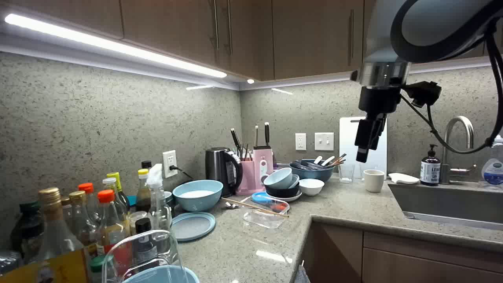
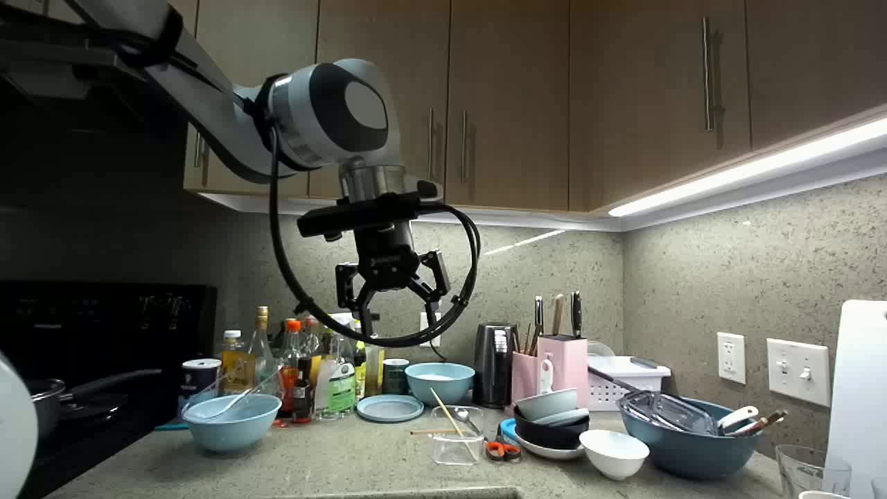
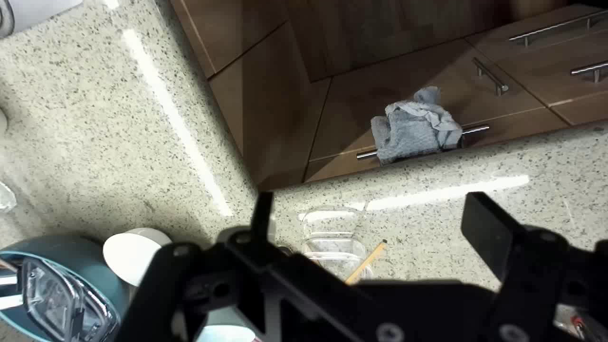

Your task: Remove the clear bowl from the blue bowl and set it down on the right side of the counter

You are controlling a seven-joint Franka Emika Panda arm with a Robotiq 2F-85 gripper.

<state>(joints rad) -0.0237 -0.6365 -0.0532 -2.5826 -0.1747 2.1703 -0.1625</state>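
Fingers point(image 3: 489, 232) are hanging spread wide above the counter point(image 2: 332, 466), gripping nothing. Well apart from them, the clear bowl point(image 1: 143, 251) is sitting tilted in the blue bowl point(image 2: 232, 428), lower left in both exterior views. Near it, bottles point(image 1: 113, 225) are crowding together; a pale-blue disc point(image 1: 192, 228) is lying toward the centre, and a dark kettle point(image 1: 218, 169) is standing near a pink knife block point(image 1: 262, 161) mid-frame.
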